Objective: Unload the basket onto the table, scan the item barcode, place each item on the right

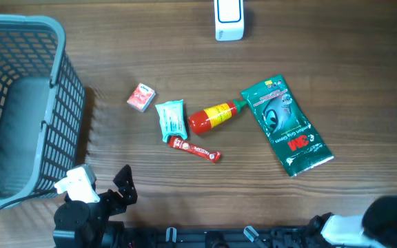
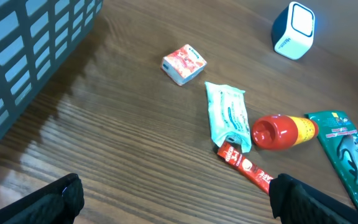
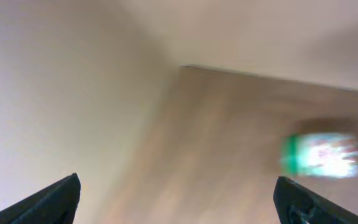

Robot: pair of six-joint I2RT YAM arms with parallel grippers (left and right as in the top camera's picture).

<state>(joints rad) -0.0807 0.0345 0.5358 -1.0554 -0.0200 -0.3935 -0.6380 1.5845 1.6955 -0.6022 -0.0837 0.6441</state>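
Green 3M pouch (image 1: 288, 127) lies flat at three o'clock; left pincer (image 2: 176, 202) and right pincer (image 3: 176, 202) gape empty, so a grab could skid.

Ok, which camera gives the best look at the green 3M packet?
The overhead view: the green 3M packet lies whole in frame, label readable. The left wrist view cuts it off at the frame's right edge. The right wrist view shows only a blurred green patch, possibly it.
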